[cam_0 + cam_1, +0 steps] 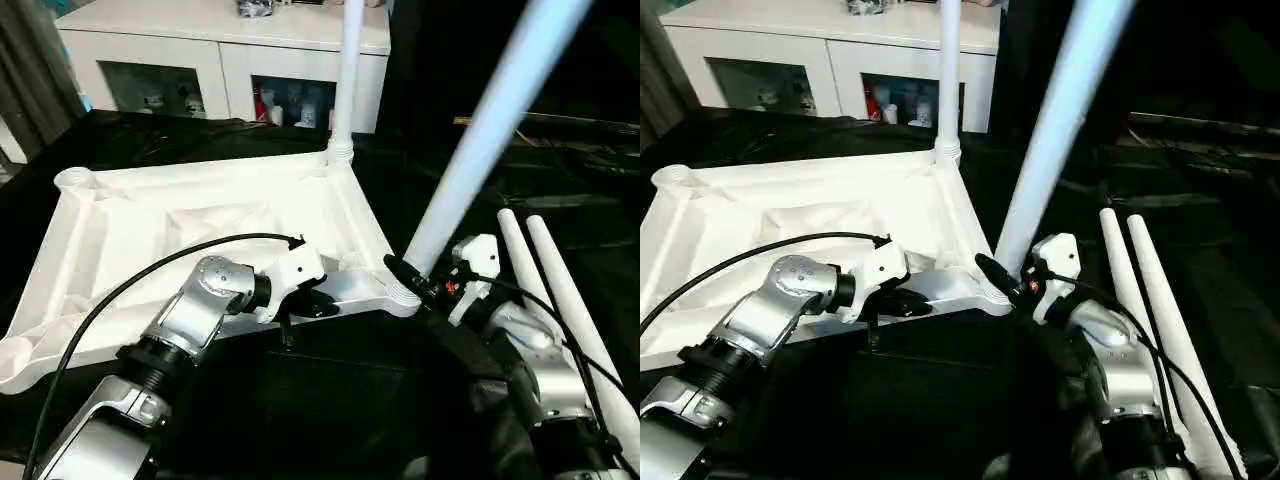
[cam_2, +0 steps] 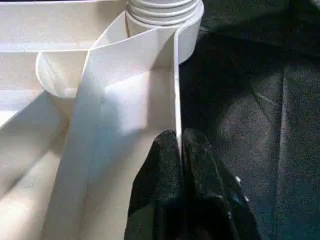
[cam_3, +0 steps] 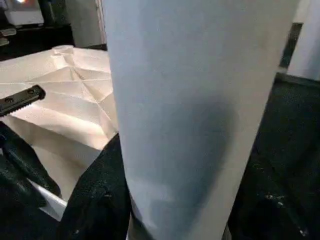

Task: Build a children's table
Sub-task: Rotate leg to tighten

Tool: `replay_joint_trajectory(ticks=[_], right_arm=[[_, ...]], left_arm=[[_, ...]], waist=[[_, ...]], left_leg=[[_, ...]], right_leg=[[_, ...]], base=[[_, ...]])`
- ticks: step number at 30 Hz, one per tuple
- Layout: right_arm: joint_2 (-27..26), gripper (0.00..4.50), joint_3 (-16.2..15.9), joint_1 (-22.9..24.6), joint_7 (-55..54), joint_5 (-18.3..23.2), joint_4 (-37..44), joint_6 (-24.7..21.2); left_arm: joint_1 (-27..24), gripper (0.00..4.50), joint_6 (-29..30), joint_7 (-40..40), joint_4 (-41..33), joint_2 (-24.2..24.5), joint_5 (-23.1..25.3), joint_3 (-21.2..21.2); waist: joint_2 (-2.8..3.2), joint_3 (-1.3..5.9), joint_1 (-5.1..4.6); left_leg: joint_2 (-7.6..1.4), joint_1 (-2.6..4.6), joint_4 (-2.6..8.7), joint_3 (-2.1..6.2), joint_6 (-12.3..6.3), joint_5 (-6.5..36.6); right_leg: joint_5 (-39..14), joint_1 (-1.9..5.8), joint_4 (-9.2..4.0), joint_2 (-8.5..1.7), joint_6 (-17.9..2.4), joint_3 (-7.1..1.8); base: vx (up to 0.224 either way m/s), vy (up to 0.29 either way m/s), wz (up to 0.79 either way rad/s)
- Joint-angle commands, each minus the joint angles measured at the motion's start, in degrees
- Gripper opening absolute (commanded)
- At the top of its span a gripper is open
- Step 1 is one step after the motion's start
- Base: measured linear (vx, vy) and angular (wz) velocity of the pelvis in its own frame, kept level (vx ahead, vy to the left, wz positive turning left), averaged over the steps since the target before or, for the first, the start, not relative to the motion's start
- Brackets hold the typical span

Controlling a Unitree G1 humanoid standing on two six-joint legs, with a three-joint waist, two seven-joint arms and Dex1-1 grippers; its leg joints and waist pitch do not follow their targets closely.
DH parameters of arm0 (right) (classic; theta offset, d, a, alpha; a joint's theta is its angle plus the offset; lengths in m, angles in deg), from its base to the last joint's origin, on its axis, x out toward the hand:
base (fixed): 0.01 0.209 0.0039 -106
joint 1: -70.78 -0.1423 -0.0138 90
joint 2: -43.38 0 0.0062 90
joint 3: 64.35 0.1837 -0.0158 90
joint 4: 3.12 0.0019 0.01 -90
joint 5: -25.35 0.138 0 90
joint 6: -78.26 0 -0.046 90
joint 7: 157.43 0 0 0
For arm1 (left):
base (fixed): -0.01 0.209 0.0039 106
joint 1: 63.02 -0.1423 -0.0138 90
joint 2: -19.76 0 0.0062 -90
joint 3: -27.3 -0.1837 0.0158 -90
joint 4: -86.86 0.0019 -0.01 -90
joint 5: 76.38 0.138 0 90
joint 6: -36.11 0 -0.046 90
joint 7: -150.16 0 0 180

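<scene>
The children's table top (image 1: 200,230) lies upside down on the black-draped bench (image 1: 560,190), a smooth white plastic rectangle with thin raised ribs fanning across its underside and a round cup-like socket at each corner. One long tapered tube leg (image 1: 347,75) stands upright in the far corner socket, its base ringed with ridges. A second leg (image 1: 490,130), the same glossy white tube, rises at a tilt from the near corner socket (image 1: 400,295) on the robot's right. Two more loose legs (image 1: 560,290) lie side by side on the black cloth, just to the right of that corner, rounded tips pointing away from the robot.

The left gripper (image 2: 180,145) sits at the near edge of the table top, close to the socket that carries the tilted leg. Its jaws are pressed together on the thin upright rim wall (image 2: 176,90), one black finger on each side of it.

The right gripper (image 1: 415,275) is at the foot of the tilted leg, just above the socket. Its jaws stand part-way apart, wrapped around the tube and clamped on it; in the right wrist view the leg rises straight between the black fingers (image 3: 97,200).

Behind the bench stands a white cabinet (image 1: 230,50) with glass doors.
</scene>
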State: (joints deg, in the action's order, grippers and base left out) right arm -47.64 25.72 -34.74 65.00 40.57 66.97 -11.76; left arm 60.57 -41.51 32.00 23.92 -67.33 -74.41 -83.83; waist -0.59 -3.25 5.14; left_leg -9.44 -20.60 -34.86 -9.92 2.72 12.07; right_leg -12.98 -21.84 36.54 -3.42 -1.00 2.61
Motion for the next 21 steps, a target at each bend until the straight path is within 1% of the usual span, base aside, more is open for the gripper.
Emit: replay_joint_trajectory(ticks=[1,2,3,5,7,8,9,10,12,14,16,18,19,20,21], right_arm=[[1.0,1.93,-1.8,2.0,2.1,-0.8,-2.7,-4.3],[1.5,1.93,-2.2,1.8,4.1,0.0,-2.8,-6.2],[1.9,1.93,-2.6,1.6,5.2,0.1,-3.1,-6.6],[2.2,1.93,-2.8,1.4,6.0,0.4,-3.5,-6.8],[2.5,1.93,-2.9,0.8,8.0,1.4,-4.7,-7.1],[3.2,1.93,-3.0,0.6,9.6,0.9,-6.4,-6.1],[3.5,1.93,-3.3,0.8,10.7,0.8,-6.8,-5.7],[3.8,1.93,-3.5,1.0,11.4,0.7,-7.0,-5.4],[4.3,1.93,-3.8,1.8,13.1,0.7,-7.1,-5.0],[5.3,1.93,-4.5,3.2,15.1,0.4,-6.9,-4.7],[5.5,1.93,-4.5,3.4,15.6,0.3,-7.0,-4.6],[5.6,1.93,-4.7,3.8,15.8,0.2,-7.2,-4.2],[5.6,1.93,-4.7,3.8,15.8,0.2,-7.2,-4.2],[5.4,1.93,-4.6,3.8,15.5,0.0,-7.7,-3.9],[5.2,1.93,-4.4,3.7,15.1,-0.1,-8.0,-3.7]], left_arm=[[1.6,0.0,-1.0,-0.5,0.3,0.7,0.8,0.6],[1.6,0.0,-1.3,0.2,0.3,0.6,0.6,0.4],[1.5,0.0,-1.5,0.9,0.1,0.7,0.4,0.2],[1.5,0.0,-2.0,1.4,0.0,0.7,0.3,-0.1],[1.3,0.0,-3.2,2.9,-0.3,1.0,0.0,-0.5],[1.1,0.0,-4.8,4.6,-0.7,1.3,-0.5,-1.0],[1.1,0.0,-5.6,5.3,-0.8,1.5,-0.5,-1.2],[1.1,0.0,-6.1,5.8,-0.8,1.7,-0.5,-1.5],[1.0,0.0,-7.8,7.0,-0.8,2.0,-0.6,-1.8],[1.2,0.0,-9.5,8.5,-0.4,2.5,-0.8,-1.8],[1.3,0.0,-10.0,8.6,-0.2,2.6,-0.8,-1.7],[1.3,0.0,-9.9,8.8,-0.2,2.8,-0.6,-1.6],[1.3,0.0,-9.9,8.8,-0.2,2.8,-0.6,-1.6],[1.3,0.0,-9.4,8.6,-0.2,2.9,-0.5,-1.5],[1.4,0.0,-9.3,8.4,-0.1,3.0,-0.4,-1.4]], waist=[[-0.29,3.03,0.0],[-0.35,3.09,-0.01],[-0.46,3.14,0.02],[-0.44,3.31,0.06],[-0.63,3.42,0.02],[-0.84,3.48,0.02],[-0.63,3.53,0.04],[-0.83,3.53,0.05],[-0.69,3.59,0.14],[-0.84,3.57,0.22],[-0.91,3.49,0.23],[-0.91,3.38,0.27],[-0.97,3.36,0.23],[-0.76,3.34,0.26],[-0.74,3.34,0.18]], left_leg=[[-3.95,0.28,4.88,1.43,-2.4,8.9],[-3.99,0.23,4.89,1.47,-2.65,8.4],[-4.03,0.24,4.79,1.41,-2.96,7.7],[-4.0,0.17,4.71,1.39,-3.38,6.6],[-4.03,0.18,4.64,1.34,-3.95,5.9],[-4.04,0.11,4.6,1.34,-4.36,5.2],[-4.07,0.13,4.53,1.34,-4.64,4.9],[-4.08,0.08,4.5,1.28,-4.87,4.8],[-4.28,0.31,4.58,1.29,-5.07,4.7],[-4.31,0.39,4.63,1.26,-5.0,5.5],[-4.39,0.45,4.8,1.32,-4.56,6.6],[-4.48,0.62,5.02,1.32,-3.47,8.8],[-4.48,0.61,5.08,1.34,-3.18,9.2],[-4.5,0.63,5.16,1.38,-2.66,9.7],[-4.51,0.63,5.22,1.4,-2.15,10.3]], right_leg=[[-11.1,2.17,-5.49,-5.63,-12.1,-3.24],[-9.9,2.29,-5.35,-5.59,-12.4,-3.17],[-8.3,2.29,-5.24,-5.63,-12.7,-3.17],[-6.2,2.4,-5.03,-5.68,-13.2,-3.1],[-4.2,2.46,-4.88,-5.7,-13.8,-3.03],[-3.1,2.53,-4.75,-5.69,-14.1,-2.96],[-2.2,2.49,-4.62,-5.71,-14.4,-2.91],[-1.9,2.5,-4.66,-5.72,-14.5,-2.91],[-0.4,2.34,-4.51,-5.71,-14.9,-2.85],[-0.5,2.4,-4.64,-5.75,-15.0,-2.82],[-1.6,2.41,-4.75,-5.76,-14.9,-2.8],[-4.4,2.27,-5.07,-5.88,-14.8,-2.84],[-5.2,2.3,-5.1,-5.87,-14.7,-2.84],[-6.1,2.3,-5.17,-5.91,-14.5,-2.88],[-6.6,2.29,-5.28,-5.93,-14.4,-2.92]], base=[[0.0,0.0,0.0],[0.0,0.0,0.0],[0.0,0.0,0.0],[0.0,0.0,0.0],[0.0,0.0,0.0],[0.0,0.0,0.0],[0.0,0.0,0.0],[0.0,0.0,0.0],[0.0,0.0,0.0],[0.0,0.0,0.0],[0.0,0.0,0.0],[0.0,0.0,0.0],[0.0,0.0,0.0],[0.0,0.0,0.0],[0.0,0.0,0.0]])
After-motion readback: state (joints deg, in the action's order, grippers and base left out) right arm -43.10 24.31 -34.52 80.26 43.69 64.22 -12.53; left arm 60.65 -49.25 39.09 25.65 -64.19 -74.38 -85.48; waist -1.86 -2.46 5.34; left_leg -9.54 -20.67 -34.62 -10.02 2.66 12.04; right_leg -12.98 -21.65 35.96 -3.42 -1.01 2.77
